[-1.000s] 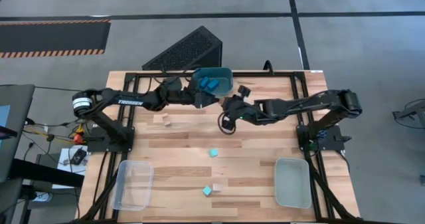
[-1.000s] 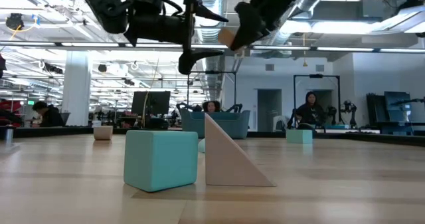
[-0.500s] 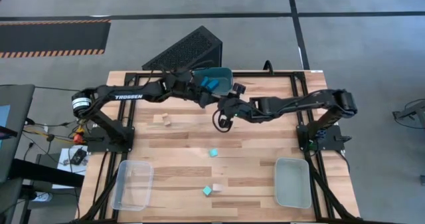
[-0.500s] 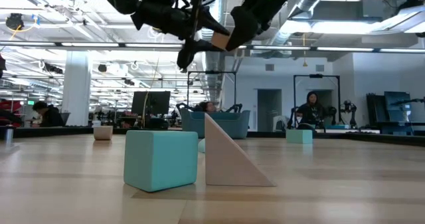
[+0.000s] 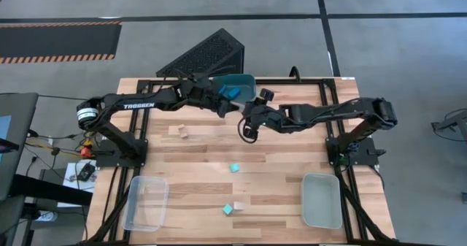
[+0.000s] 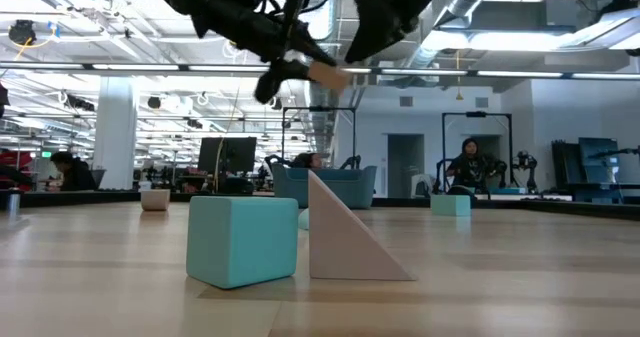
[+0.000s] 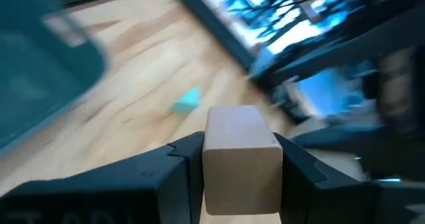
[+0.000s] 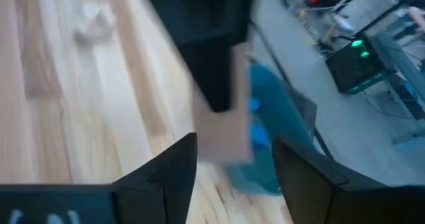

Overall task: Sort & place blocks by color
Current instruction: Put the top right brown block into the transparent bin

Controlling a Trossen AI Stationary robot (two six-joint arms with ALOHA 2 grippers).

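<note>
Tan block [image 7: 240, 159] clamped in left gripper [image 7: 236, 164]

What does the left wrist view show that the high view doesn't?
Only the left wrist view: the left gripper shut on a tan block.

Only the high view: the clear and grey-green bins, the right gripper open beside the left gripper.

Both: the wooden table and a teal block on it.

Materials and finish
Surface [image 5: 284, 166]: pale planked wood, matt. Held block [image 7: 240, 159]: plain smooth wood. Lower-right bin [image 5: 322, 200]: grey-green plastic.
</note>
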